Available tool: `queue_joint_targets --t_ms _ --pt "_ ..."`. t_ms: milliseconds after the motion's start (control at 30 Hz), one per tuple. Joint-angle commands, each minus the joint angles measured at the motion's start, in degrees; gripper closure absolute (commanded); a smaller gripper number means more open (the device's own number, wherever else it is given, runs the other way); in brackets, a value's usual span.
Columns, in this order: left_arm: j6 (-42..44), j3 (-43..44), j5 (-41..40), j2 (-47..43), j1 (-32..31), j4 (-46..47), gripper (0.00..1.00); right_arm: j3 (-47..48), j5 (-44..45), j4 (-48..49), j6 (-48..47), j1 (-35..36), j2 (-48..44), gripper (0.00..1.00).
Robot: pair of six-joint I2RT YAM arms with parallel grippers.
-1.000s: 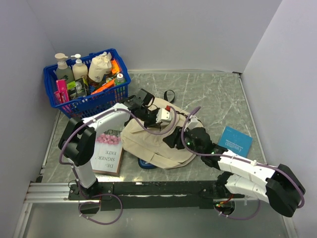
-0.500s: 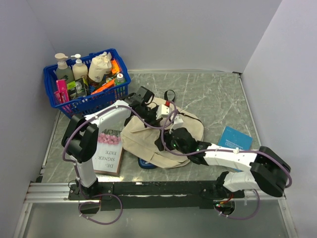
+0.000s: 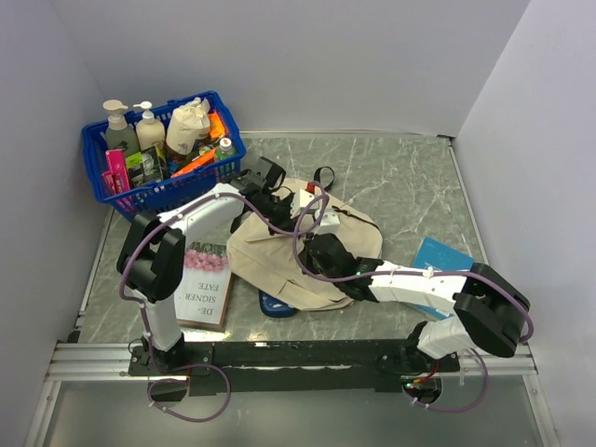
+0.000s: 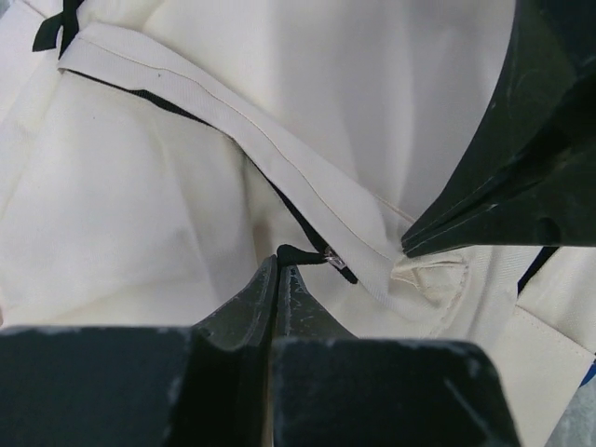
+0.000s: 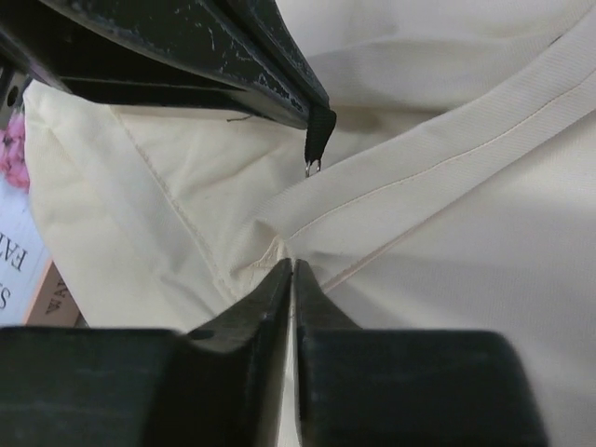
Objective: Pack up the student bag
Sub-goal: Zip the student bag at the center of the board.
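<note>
The cream student bag point(image 3: 279, 256) lies flat in the middle of the table. My left gripper point(image 4: 279, 265) is shut on the bag's black zipper pull point(image 4: 300, 253), at the end of the black zipper line. In the top view it point(image 3: 317, 226) reaches over the bag from the back left. My right gripper point(image 5: 292, 265) is shut too, pinching a fold of the bag's fabric point(image 5: 270, 244) where two seams meet. It point(image 3: 323, 250) comes in from the right, just in front of the left one. The left fingers point(image 5: 233, 56) and the pull point(image 5: 319, 130) show above it.
A blue basket point(image 3: 223, 166) of bottles and small items stands at the back left. A book point(image 3: 205, 279) lies left of the bag. A blue booklet point(image 3: 445, 265) lies to its right, partly under my right arm. Something blue point(image 3: 277, 305) pokes out below the bag's front edge.
My right gripper has moved left across the bag and closed on its fabric. The left gripper stayed shut on the zipper pull and shifted slightly.
</note>
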Motion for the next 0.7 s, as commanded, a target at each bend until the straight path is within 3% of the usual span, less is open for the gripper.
queue_joint_targets --t_ms 0,100,167,233,267,500,667 --pt "-0.17 4.43 4.08 1.58 -2.34 0.35 0.99 3.95 -1.50 -0.10 -4.75 2.61 1.98 0.99" --pt "-0.35 4.71 4.26 1.67 -2.43 0.17 0.99 4.04 -1.41 -0.62 -4.66 2.79 1.90 1.00" --pt "-0.26 4.62 4.17 1.40 -2.34 0.17 0.99 3.60 -1.32 -0.37 -4.75 2.96 1.20 0.69" --pt "-0.09 4.35 4.35 1.31 -2.34 0.00 0.99 3.51 -1.32 -0.10 -5.01 3.14 1.02 0.44" --pt "-0.17 4.35 4.35 1.31 -2.52 -0.09 0.99 3.77 -1.15 -0.80 -4.93 3.40 1.45 0.41" --pt "-1.75 5.40 5.49 0.87 -3.04 0.09 0.99 5.53 2.63 -1.86 -4.58 5.25 5.23 0.40" --pt "-2.64 4.27 6.46 -0.01 -3.49 1.14 0.99 5.53 3.51 0.07 -4.13 5.25 9.54 0.53"
